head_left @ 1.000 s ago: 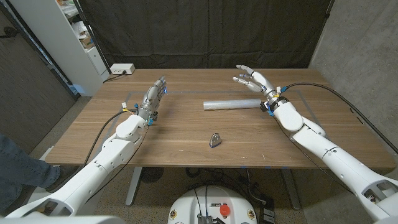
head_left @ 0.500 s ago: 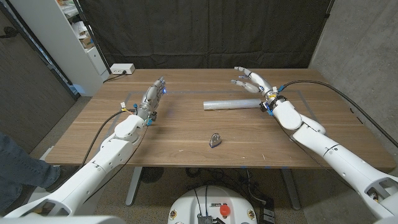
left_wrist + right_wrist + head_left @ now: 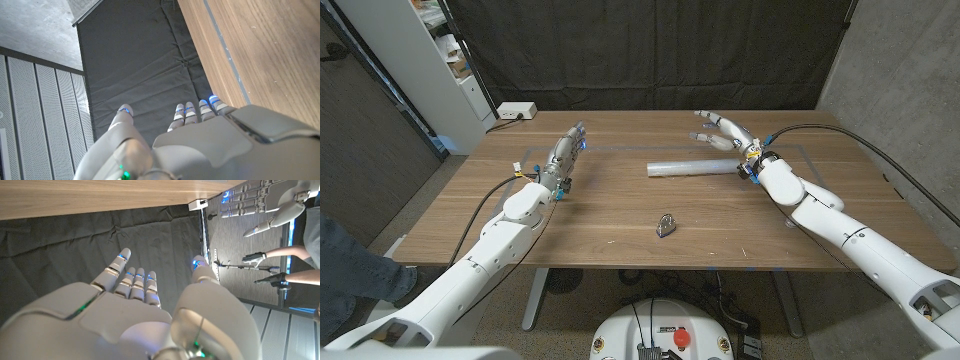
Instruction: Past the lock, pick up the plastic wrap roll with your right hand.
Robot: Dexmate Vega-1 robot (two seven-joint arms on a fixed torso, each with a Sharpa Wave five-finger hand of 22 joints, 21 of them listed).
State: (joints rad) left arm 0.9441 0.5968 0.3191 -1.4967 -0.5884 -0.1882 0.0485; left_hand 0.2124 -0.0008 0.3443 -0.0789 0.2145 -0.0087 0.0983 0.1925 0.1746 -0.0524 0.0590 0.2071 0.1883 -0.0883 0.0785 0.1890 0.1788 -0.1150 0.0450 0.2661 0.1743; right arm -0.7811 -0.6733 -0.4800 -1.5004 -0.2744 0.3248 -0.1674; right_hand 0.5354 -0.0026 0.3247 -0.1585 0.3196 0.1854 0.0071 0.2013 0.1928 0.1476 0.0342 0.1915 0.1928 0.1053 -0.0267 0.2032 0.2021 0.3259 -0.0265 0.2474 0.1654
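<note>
The right hand (image 3: 722, 131) is hovering open and empty beyond the plastic wrap roll (image 3: 692, 166), likely a light, stiff, slippery tube wanting a mid-length wrap-around grasp.

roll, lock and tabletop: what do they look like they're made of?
Plastic wrap roll: pale, faintly translucent grey-white with a soft sheen, which suggests wound film; any core is hidden. Lock: small, grey, with bright glints, probably metal, though too small to be sure. Table: brown with lengthwise grain and a matte finish; wood or wood-look laminate.
</note>
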